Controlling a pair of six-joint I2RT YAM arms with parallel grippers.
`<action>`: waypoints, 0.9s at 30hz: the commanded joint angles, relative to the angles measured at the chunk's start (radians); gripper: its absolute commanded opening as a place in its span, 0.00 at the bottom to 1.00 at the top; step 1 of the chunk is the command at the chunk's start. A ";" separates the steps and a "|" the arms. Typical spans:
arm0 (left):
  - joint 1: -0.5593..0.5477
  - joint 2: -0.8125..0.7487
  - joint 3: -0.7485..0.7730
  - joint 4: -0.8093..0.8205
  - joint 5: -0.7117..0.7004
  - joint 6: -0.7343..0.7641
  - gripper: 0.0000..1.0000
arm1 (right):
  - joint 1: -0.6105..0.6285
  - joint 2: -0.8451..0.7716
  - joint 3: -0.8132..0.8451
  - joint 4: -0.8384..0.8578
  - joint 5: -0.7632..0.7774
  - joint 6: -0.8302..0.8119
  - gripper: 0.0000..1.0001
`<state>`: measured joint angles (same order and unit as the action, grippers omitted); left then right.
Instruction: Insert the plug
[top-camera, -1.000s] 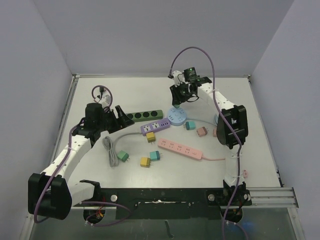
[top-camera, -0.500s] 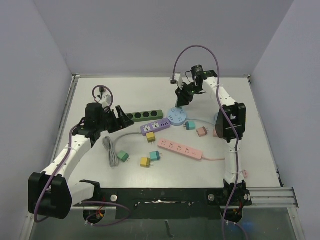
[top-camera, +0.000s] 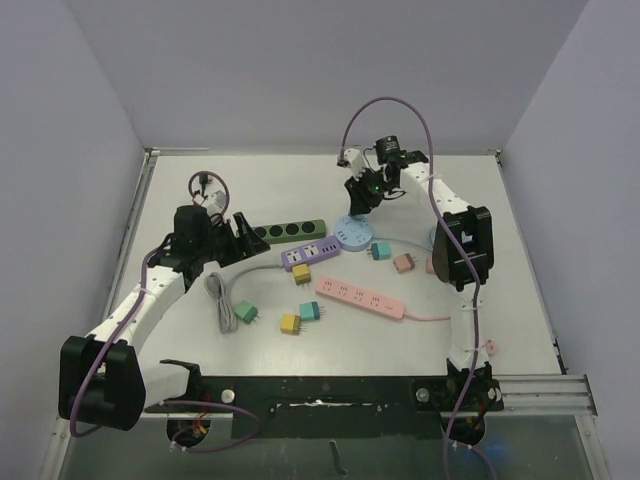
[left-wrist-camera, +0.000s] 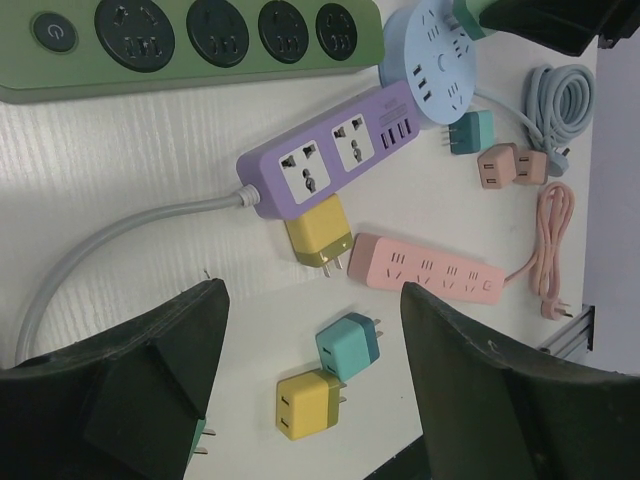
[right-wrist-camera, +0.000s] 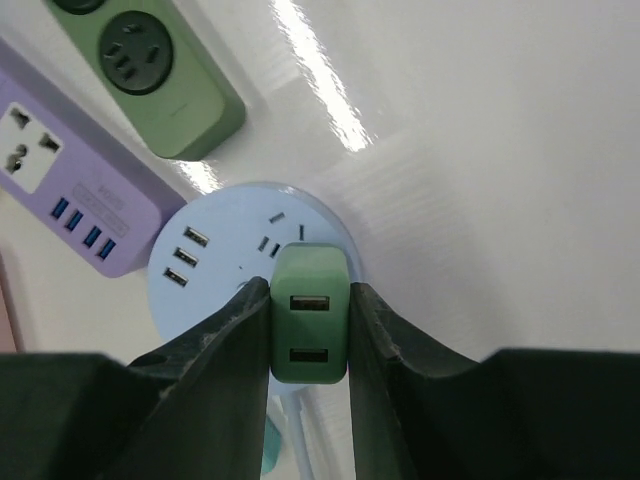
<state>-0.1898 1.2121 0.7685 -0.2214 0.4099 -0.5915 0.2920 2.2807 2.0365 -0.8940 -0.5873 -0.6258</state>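
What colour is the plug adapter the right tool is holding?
Green. The boxy green plug adapter shows best in the right wrist view.

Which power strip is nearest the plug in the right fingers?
The round light-blue strip, right by the green plug; the green strip, purple strip and pink strip are long bars.

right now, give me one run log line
right end effector: shut on green plug, over blue round hub | left end effector: open, empty

White table (top-camera: 250, 190) with power strips (top-camera: 360, 298), plugs (top-camera: 311, 311)
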 joint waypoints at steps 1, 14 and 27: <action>0.005 -0.009 0.000 0.068 0.021 0.002 0.68 | 0.017 -0.162 -0.186 0.261 0.274 0.466 0.00; 0.004 -0.023 -0.013 0.070 0.012 0.003 0.68 | 0.056 -0.247 -0.337 0.414 0.407 0.687 0.00; 0.004 -0.019 -0.019 0.073 0.009 0.003 0.68 | 0.093 -0.360 -0.488 0.438 0.572 0.728 0.00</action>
<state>-0.1898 1.2121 0.7418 -0.2062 0.4114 -0.5926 0.3859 2.0037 1.5791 -0.4911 -0.1383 0.0654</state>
